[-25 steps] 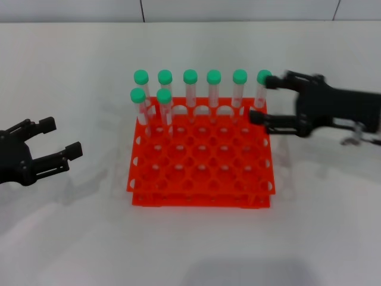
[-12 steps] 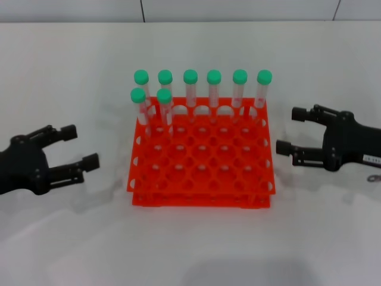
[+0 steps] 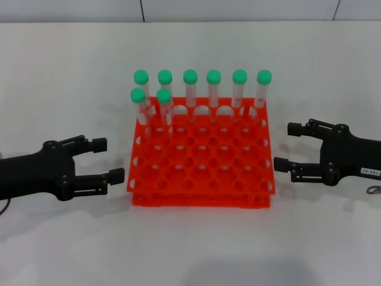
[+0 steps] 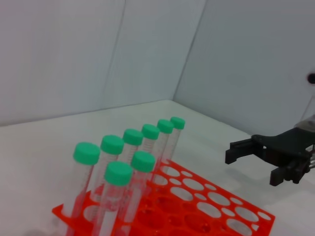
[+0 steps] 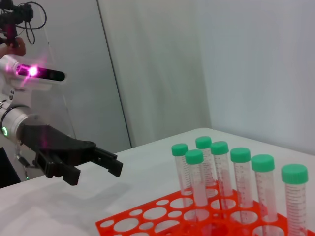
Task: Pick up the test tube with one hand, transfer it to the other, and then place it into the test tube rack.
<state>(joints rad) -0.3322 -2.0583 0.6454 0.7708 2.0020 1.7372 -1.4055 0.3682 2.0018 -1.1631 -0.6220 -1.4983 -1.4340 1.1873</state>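
The orange-red test tube rack (image 3: 202, 179) stands mid-table with eight green-capped tubes upright in its two far rows. The test tube (image 3: 262, 89) at the far right corner stands free in its hole. My right gripper (image 3: 284, 146), with the white label, is open and empty just right of the rack, apart from it. My left gripper (image 3: 108, 159), unlabelled, is open and empty just left of the rack. The left wrist view shows the tubes, the rack (image 4: 206, 206) and the right gripper (image 4: 251, 167). The right wrist view shows the rack (image 5: 147, 221) and the left gripper (image 5: 96, 173).
The white table (image 3: 196, 250) stretches around the rack on all sides. A thin cable end (image 3: 374, 189) lies at the far right edge by the right arm. Pale walls stand behind the table.
My right gripper has let go of the far right tube and drawn back to the right and nearer. My left gripper has moved right, close to the rack's left side.
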